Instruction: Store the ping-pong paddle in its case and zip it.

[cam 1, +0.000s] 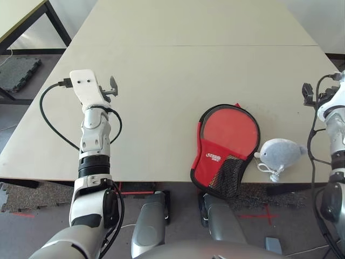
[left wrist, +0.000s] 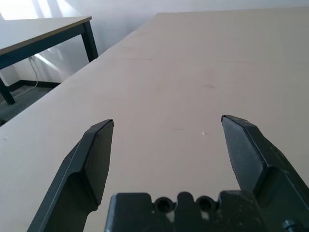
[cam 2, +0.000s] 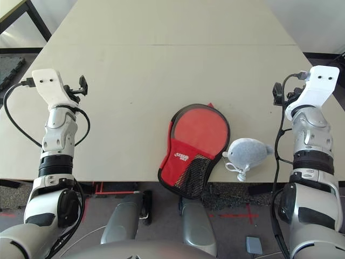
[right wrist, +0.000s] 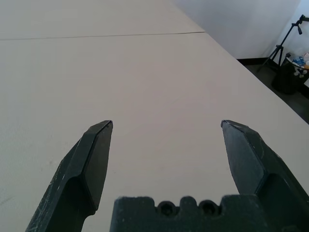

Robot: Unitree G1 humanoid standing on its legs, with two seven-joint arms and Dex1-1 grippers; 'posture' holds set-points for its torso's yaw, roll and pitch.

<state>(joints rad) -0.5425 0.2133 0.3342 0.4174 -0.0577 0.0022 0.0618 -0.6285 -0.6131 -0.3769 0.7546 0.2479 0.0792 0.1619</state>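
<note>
Red case (cam 1: pixel 211 162), long axis pointing away from robot, slightly right

Pale table (cam 1: pixel 156 97) with a red-and-black case (cam 1: pixel 213 164) across its near edge, a grey plush toy (cam 1: pixel 280 154) just beside

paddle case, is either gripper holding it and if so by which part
No, nothing is held: the left gripper and right gripper are both open and empty, and the case lies on the table.

Red case (cam 1: pixel 215 162) with black mesh and white lettering, pale beige table (cam 1: pixel 161 81) – grey-white plush toy (cam 1: pixel 280 154)
</note>
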